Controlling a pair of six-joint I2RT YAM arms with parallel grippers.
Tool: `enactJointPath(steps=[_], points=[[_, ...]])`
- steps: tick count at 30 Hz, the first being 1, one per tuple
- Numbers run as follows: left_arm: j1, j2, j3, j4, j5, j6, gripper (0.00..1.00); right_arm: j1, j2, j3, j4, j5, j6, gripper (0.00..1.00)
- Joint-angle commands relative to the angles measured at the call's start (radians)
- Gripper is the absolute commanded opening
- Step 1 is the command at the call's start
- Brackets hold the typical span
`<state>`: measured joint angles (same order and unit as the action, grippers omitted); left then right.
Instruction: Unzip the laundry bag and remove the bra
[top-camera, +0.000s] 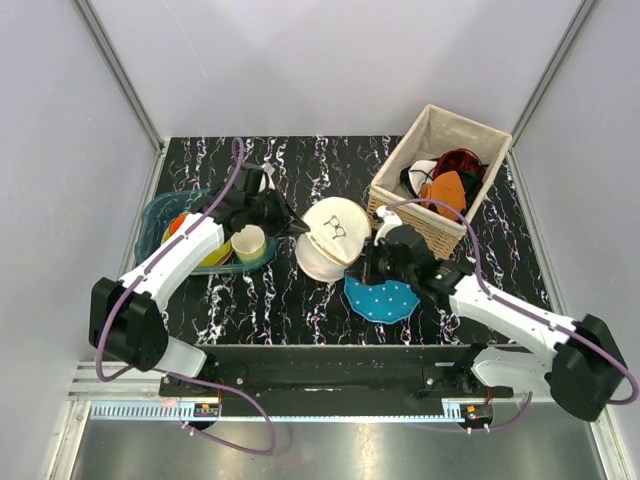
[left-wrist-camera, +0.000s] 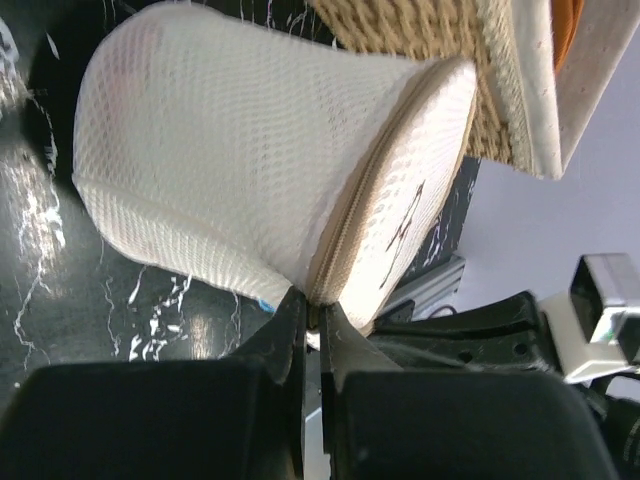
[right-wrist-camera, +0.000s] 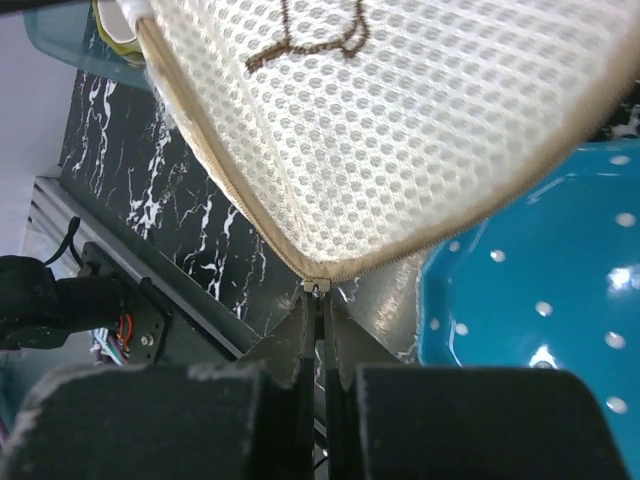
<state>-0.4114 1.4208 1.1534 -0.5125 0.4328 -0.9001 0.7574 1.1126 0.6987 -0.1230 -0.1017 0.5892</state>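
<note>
Two clamps for unzipping: left tool (left-wrist-camera: 312, 320) on laundry bag (top-camera: 333, 240) rim, right tool (right-wrist-camera: 322, 300) on 4 o'clock zip pull (right-wrist-camera: 317, 286); next, drag round seam.

- No letters, numbers or brand names can be read in any of the views.
- The only sign is a thin dark brown line drawing (top-camera: 337, 226) on the flat round face of the laundry bag (top-camera: 320, 262). In the top view it lies toward 1 o'clock of the bag and looks like two small joined loops.
- In the left wrist view the same drawing (left-wrist-camera: 400, 235) shows at about 3 o'clock of the bag, seen nearly edge-on, so its shape cannot be told.
- In the right wrist view only a part of the drawing (right-wrist-camera: 283, 45) shows, at 12 o'clock of the picture: a curved brown line on the mesh, cut off by the top edge.
</note>
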Motion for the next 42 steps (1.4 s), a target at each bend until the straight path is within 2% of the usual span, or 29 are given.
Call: enactJointPath(steps=[1, 4, 7, 8, 10, 14, 18, 24, 26, 27, 28, 29, 30, 33, 37, 42], points=[[0.04, 0.095, 0.146, 0.04, -0.095, 0.066, 0.0, 0.026, 0.131, 0.085, 0.012, -0.136, 0.027, 0.0], [0.039, 0.17, 0.204, 0.023, -0.069, 0.093, 0.0, 0.049, 0.21, 0.182, 0.006, -0.147, 0.047, 0.0], [0.034, 0.147, 0.241, -0.004, -0.031, 0.139, 0.53, 0.049, 0.21, 0.205, 0.009, -0.107, 0.081, 0.0], [0.033, 0.127, 0.229, -0.009, -0.037, 0.145, 0.83, 0.049, 0.193, 0.199, 0.016, -0.075, 0.092, 0.0], [0.029, 0.044, 0.21, -0.024, -0.058, 0.153, 0.95, 0.049, 0.176, 0.182, 0.023, -0.047, 0.098, 0.0], [0.017, -0.094, 0.048, 0.006, -0.06, 0.087, 0.97, 0.049, 0.168, 0.167, 0.031, -0.026, 0.103, 0.0], [-0.026, -0.137, -0.105, 0.124, -0.016, -0.026, 0.97, 0.049, 0.202, 0.153, 0.089, -0.058, 0.127, 0.0], [-0.079, -0.079, -0.146, 0.154, -0.022, -0.065, 0.96, 0.049, 0.256, 0.176, 0.114, -0.093, 0.135, 0.0], [-0.084, -0.059, -0.136, 0.164, -0.029, -0.071, 0.86, 0.049, 0.257, 0.176, 0.115, -0.09, 0.13, 0.0], [-0.084, -0.04, -0.13, 0.164, -0.037, -0.074, 0.76, 0.049, 0.257, 0.177, 0.103, -0.089, 0.129, 0.0], [-0.084, -0.034, -0.11, 0.164, -0.042, -0.071, 0.31, 0.049, 0.257, 0.183, 0.091, -0.086, 0.114, 0.0], [-0.083, -0.03, -0.095, 0.137, -0.052, -0.065, 0.1, 0.049, 0.251, 0.186, 0.074, -0.082, 0.1, 0.0], [-0.081, -0.029, -0.078, 0.105, -0.11, -0.057, 0.0, 0.051, 0.245, 0.183, 0.036, -0.075, 0.083, 0.0], [-0.061, -0.066, -0.031, 0.026, -0.205, -0.04, 0.0, 0.048, 0.187, 0.144, -0.045, 0.002, 0.029, 0.0], [-0.018, -0.079, 0.026, -0.006, -0.23, 0.0, 0.0, 0.043, 0.052, 0.062, -0.112, 0.133, -0.011, 0.0], [0.01, 0.003, 0.1, -0.011, -0.206, 0.03, 0.0, 0.042, 0.021, 0.068, -0.118, 0.105, 0.004, 0.0]])
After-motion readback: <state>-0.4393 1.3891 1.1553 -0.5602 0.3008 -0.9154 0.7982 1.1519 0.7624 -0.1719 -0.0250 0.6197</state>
